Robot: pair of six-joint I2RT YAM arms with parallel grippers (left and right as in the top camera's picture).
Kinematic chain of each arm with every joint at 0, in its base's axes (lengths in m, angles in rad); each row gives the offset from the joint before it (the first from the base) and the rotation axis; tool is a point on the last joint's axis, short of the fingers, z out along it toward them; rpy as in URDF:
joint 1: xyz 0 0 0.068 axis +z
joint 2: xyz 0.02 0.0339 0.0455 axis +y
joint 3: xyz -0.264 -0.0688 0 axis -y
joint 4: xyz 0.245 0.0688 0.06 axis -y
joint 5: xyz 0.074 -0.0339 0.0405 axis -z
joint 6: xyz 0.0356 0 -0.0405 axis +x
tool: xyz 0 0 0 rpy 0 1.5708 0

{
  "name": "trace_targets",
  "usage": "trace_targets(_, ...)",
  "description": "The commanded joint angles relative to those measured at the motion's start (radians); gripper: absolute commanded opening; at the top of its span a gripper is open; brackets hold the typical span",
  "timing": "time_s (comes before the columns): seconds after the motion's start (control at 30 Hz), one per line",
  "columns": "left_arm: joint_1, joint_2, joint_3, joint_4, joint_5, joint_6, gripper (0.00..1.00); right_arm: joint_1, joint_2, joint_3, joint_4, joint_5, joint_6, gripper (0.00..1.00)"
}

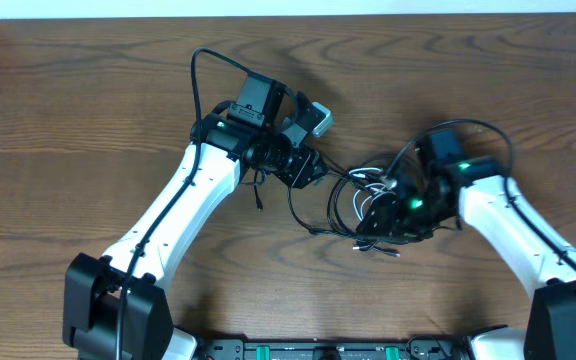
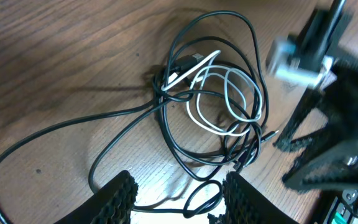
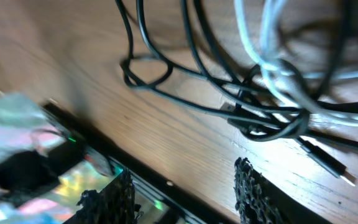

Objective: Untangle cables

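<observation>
Cables (image 1: 353,200) knotted on table (image 1: 68,120), centre-right; left gripper (image 2: 178,186) parted, empty, above black loop (image 2: 201,194); right gripper (image 3: 182,180) parted, empty, beside knot (image 3: 272,121). Step: choosing strand. Next: pinch single cord, pull apart.

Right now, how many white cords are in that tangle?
1: the white cord loops through the middle of the black cables. The right gripper covers part of the tangle, so another could hide there.
</observation>
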Motion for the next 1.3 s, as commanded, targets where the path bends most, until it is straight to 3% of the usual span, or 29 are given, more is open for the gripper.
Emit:
trace_targets(0.0, -0.002, 0.005, 0.014, 0.0, -0.014, 0.006, 0.46, 0.067, -0.008, -0.023, 0.009, 0.22, 0.057, 0.52)
trace_targets(0.1, -0.002, 0.005, 0.014, 0.0, -0.014, 0.006, 0.47, 0.087, -0.008, -0.041, 0.024, 0.34, 0.118, 0.55)
trace_targets(0.3, -0.002, 0.005, 0.014, 0.001, -0.014, 0.006, 0.47, 0.086, -0.008, -0.101, 0.155, 0.413, 0.172, 0.52)
trace_targets(0.67, -0.002, 0.005, 0.014, 0.001, -0.014, 0.006, 0.46, 0.086, -0.004, -0.2, 0.333, 0.349, 0.228, 0.47)
trace_targets(0.8, -0.002, 0.005, 0.014, 0.005, -0.014, 0.006, 0.46, 0.086, -0.004, -0.2, 0.381, 0.272, 0.229, 0.36)
trace_targets(0.87, -0.002, 0.005, 0.014, 0.005, -0.014, 0.006, 0.46, 0.086, -0.004, -0.2, 0.414, 0.258, 0.239, 0.24)
trace_targets(0.93, -0.002, 0.005, 0.014, 0.004, -0.014, 0.006, 0.47, 0.086, -0.004, -0.2, 0.436, 0.247, 0.258, 0.05)
trace_targets(0.97, -0.002, 0.005, 0.014, 0.004, -0.014, 0.006, 0.46, 0.086, -0.005, -0.2, 0.447, 0.235, 0.259, 0.01)
trace_targets(1.27, -0.002, 0.005, 0.014, 0.005, 0.002, 0.006, 0.47, 0.038, -0.005, -0.2, 0.653, 0.09, 0.354, 0.01)
